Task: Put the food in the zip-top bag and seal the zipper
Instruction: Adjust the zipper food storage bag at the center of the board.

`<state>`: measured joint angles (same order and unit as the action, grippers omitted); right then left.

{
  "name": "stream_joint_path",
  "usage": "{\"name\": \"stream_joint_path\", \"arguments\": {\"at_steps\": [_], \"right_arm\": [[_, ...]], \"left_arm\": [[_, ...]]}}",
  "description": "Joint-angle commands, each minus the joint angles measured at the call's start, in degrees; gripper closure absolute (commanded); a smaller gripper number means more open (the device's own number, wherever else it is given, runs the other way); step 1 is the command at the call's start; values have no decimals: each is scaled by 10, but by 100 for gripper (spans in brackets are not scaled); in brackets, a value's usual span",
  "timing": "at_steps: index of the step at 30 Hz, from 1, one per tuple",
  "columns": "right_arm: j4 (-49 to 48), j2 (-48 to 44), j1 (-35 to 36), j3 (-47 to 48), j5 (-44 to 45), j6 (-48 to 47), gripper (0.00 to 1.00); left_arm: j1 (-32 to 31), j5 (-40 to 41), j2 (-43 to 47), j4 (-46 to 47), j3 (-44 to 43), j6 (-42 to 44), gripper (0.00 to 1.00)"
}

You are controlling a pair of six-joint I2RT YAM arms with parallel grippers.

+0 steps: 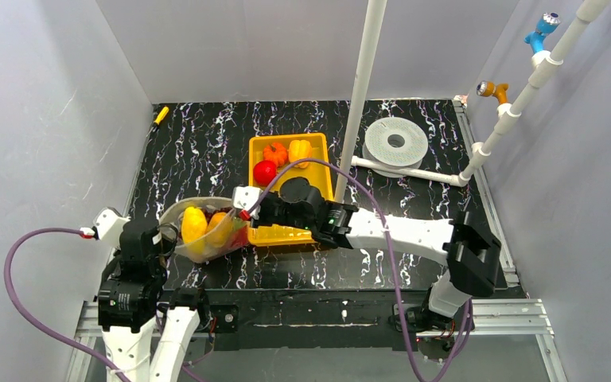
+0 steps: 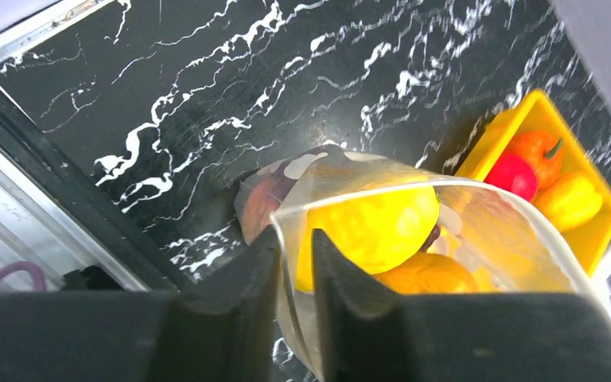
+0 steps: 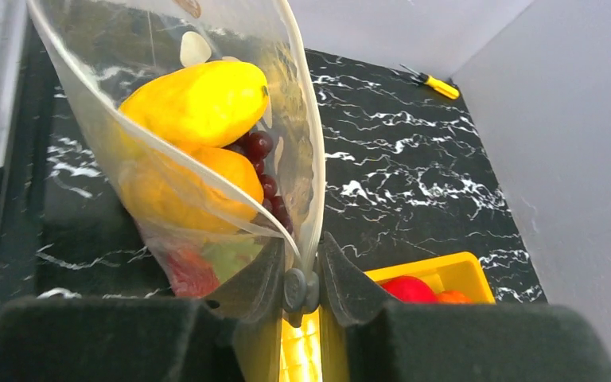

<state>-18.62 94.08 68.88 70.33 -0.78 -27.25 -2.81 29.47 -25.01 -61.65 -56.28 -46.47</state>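
Gaping zip-top bag's (image 1: 205,231) rim threads both grippers' (image 2: 294,243) (image 3: 303,259) fingers (image 3: 354,290).

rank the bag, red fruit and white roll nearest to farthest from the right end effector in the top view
1. bag: held by it, on the left arm's side
2. red fruit: in the tray, just beyond
3. white roll: far right

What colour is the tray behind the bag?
The tray is bright yellow. The top external view shows it best.
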Motion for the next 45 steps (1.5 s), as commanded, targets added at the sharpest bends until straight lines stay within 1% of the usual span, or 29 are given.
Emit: {"name": "stream_joint_path", "arguments": {"at_steps": [1, 4, 6, 8, 9, 12, 14, 15, 16, 20, 24, 27, 31, 35, 37, 42, 45], "right_arm": [[44, -50, -4, -1, -70, -12, 99], [103, -51, -4, 25, -111, -22, 99], [128, -53, -4, 36, -128, -22, 99], [130, -56, -10, 36, -148, -3, 99], [129, -56, -15, 33, -167, 4, 99], [143, -54, -17, 36, -183, 9, 99], [147, -57, -20, 37, -187, 11, 99], [147, -59, -23, 37, -193, 14, 99], [146, -60, -28, 38, -200, 17, 99], [161, -57, -55, 55, -249, 38, 99], [185, -49, -66, 76, -282, 45, 99], [215, -42, -70, 92, -297, 47, 99], [226, -36, -71, 101, -302, 48, 99], [237, -29, -71, 115, -301, 51, 99], [244, -27, -71, 122, -302, 51, 99], [262, -20, -71, 138, -298, 53, 98], [266, -19, -71, 141, -291, 55, 97]], "left_arm": [[0, -42, -15, -28, -42, 37, 73], [0, -110, -35, -5, -98, 106, 56], [0, -180, -43, 33, -122, 163, 43], [-2, -269, -36, 91, -109, 238, 34], [-6, -322, -33, 119, -98, 258, 29], [-21, -469, -41, 164, -78, 330, 17], [-39, -562, -57, 172, -72, 375, 11], [-50, -598, -65, 166, -71, 401, 9], [-61, -616, -72, 155, -72, 426, 8], [-98, -654, -78, 126, -56, 519, 7], [-116, -653, -77, 118, -33, 579, 6], [-127, -624, -74, 119, -22, 627, 7], [-138, -587, -71, 147, -10, 682, 7], [-142, -586, -80, 174, -32, 676, 10], [-143, -593, -84, 183, -34, 670, 9], [-148, -612, -100, 187, -13, 674, 7], [-148, -598, -108, 190, 1, 670, 7]]}}
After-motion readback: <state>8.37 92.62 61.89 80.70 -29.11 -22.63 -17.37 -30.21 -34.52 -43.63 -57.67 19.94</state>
